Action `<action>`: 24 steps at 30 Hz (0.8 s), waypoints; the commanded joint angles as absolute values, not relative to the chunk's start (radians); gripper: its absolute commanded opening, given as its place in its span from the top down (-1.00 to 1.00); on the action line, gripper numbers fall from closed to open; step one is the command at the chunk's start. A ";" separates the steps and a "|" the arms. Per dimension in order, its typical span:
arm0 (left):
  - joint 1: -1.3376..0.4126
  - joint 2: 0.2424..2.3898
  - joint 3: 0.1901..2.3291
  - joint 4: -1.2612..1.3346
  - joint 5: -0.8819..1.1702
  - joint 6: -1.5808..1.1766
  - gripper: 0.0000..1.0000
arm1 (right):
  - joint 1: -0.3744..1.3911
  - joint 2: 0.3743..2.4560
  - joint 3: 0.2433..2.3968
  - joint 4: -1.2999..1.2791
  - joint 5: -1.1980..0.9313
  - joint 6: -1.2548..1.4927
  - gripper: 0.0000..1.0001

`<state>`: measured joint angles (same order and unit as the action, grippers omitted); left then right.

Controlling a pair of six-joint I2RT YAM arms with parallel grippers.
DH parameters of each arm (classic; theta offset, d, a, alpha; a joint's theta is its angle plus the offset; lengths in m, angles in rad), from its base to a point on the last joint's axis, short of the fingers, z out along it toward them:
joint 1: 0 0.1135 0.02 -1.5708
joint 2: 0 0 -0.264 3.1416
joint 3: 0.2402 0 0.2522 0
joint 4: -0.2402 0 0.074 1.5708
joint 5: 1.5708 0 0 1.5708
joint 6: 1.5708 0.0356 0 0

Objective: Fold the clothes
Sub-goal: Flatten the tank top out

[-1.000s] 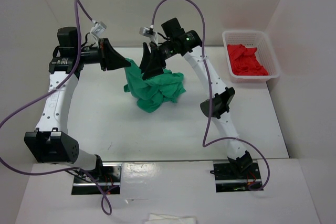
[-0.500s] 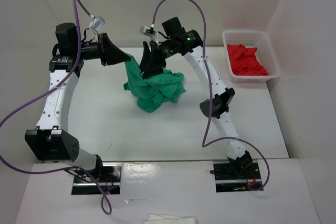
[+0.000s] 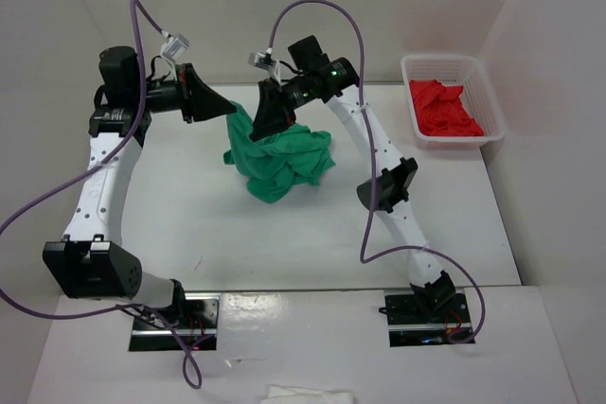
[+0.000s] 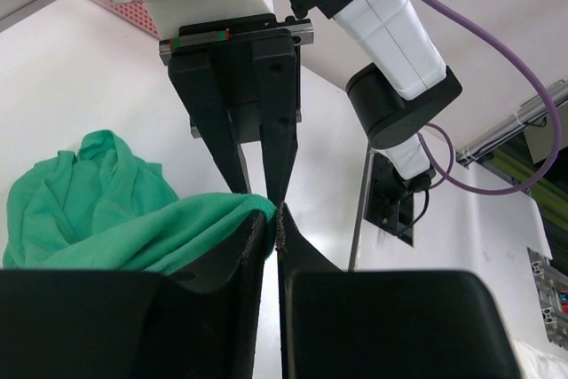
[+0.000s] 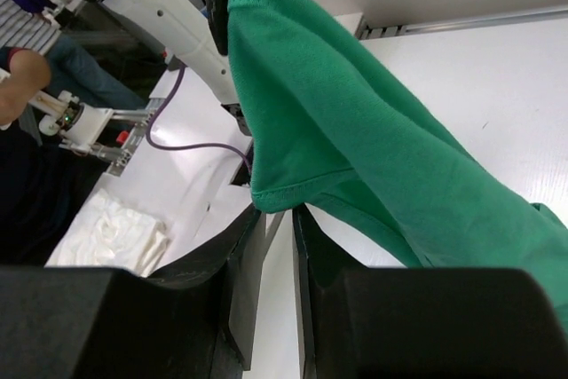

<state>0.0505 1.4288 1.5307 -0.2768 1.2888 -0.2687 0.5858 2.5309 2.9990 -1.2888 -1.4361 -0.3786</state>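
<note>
Left wrist view: left tool (image 4: 273, 219) clamps the emerald T-shirt (image 4: 106, 210) hem above its heap on the counter (image 3: 189, 224). Right tool (image 5: 282, 215) grip is unclear. Pinch one layer only, then spread gently.

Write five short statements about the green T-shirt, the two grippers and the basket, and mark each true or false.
1. The green T-shirt lies spread flat. False: it is bunched in a heap, with one edge held up.
2. The left gripper is shut on the shirt's fabric. True.
3. The red garment lies in the white basket. True.
4. The basket stands at the left side of the table. False: it stands at the far right.
5. The right gripper hangs far from the left one. False: its fingertips are right beside it, at the same raised edge.
</note>
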 commanded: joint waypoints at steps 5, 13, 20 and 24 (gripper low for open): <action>0.023 1.378 1.482 -0.233 1.293 -0.272 0.71 | 0.601 2.531 3.053 -1.241 -1.434 -0.341 0.17; 0.023 1.368 1.502 -0.242 1.293 -0.272 0.71 | 0.611 2.522 3.071 -1.250 -1.375 -0.351 -0.27; 0.023 1.368 1.511 -0.242 1.293 -0.272 0.71 | 0.611 2.522 3.080 -1.250 -1.364 -0.351 0.08; 0.023 1.368 1.511 -0.242 1.293 -0.272 0.71 | 0.611 2.522 3.080 -1.250 -1.364 -0.351 0.33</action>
